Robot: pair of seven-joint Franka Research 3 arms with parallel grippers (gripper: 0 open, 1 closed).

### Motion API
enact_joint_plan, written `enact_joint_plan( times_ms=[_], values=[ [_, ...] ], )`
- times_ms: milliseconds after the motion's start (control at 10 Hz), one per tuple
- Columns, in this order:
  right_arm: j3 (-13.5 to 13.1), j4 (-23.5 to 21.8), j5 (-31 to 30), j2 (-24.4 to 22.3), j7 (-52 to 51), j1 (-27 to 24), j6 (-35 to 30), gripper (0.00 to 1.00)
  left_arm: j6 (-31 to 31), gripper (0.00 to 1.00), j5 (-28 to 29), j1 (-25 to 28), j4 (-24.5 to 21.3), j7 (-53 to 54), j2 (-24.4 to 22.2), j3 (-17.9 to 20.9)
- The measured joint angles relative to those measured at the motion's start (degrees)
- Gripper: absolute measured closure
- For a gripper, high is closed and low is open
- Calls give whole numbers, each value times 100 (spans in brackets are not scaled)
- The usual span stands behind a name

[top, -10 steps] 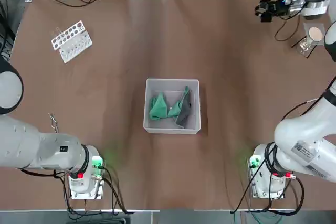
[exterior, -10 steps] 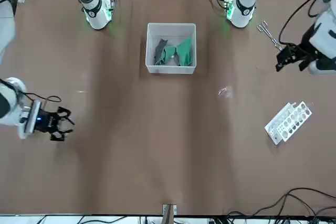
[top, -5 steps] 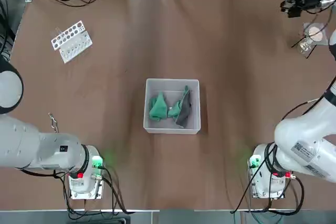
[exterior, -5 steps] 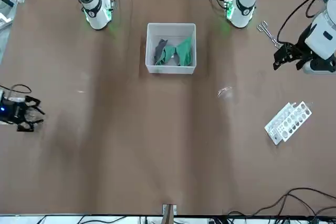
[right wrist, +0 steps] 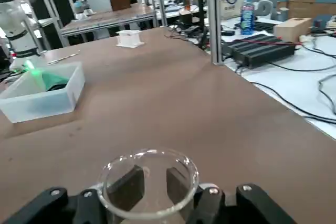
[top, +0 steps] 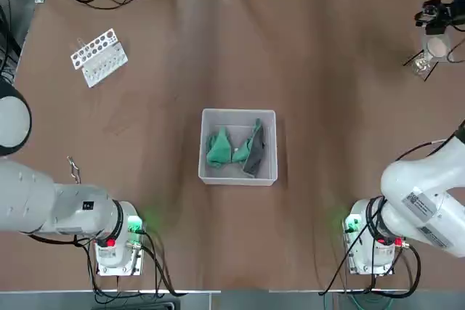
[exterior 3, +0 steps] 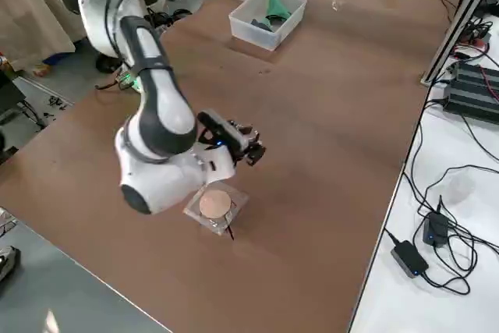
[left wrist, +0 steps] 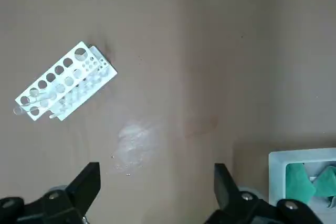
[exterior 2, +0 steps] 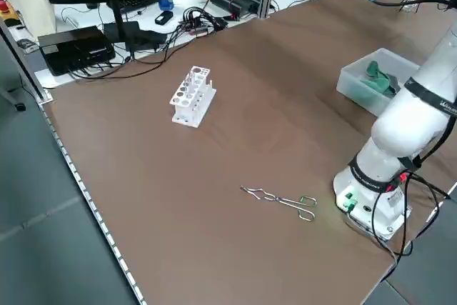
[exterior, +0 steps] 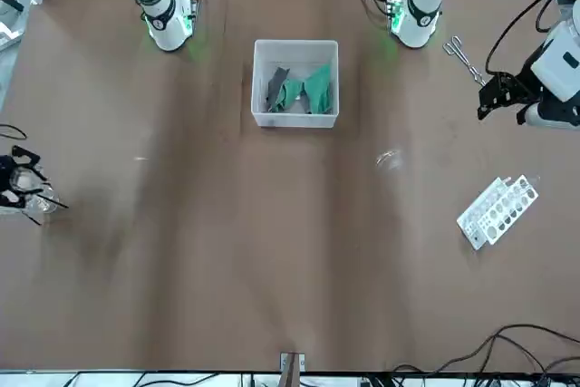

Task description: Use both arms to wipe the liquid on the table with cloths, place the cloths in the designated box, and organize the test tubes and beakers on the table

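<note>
Your left hand [left wrist: 156, 195] hangs released, high over the worktop [top: 145, 70] near the rack [top: 99, 56]. Both cloths [top: 234, 148] lie inside the box [top: 238, 115] at centre. At the far right edge, your right hand [right wrist: 151, 184] is clenched around a glass beaker [right wrist: 150, 179].

The wide matte brown table [top: 145, 194] carries a square open-topped box of pale grey-white plastic [top: 204, 147] at its middle, holding crumpled teal-green cloths with dark grey parts [top: 232, 148]. Near the far left corner lies a white plastic test-tube rack with rows of round holes [top: 99, 56]. Silver metal tongs [exterior 2: 280, 200] lie by the left edge. A clear glass beaker [right wrist: 149, 181] is held in your right hand at the far right edge.
</note>
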Motion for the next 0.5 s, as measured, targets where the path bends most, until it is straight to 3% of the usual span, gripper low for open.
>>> enact_joint_plan(
  times_ms=[300,500],
  values=[
    [7,547,-21,533,-34,-644,-77,70,0,4,1,-1,-17,-1,1,-2],
    [22,768,0,753,-66,-793,-72,70,0,4,1,1,-22,-3,3,5]
  ],
)
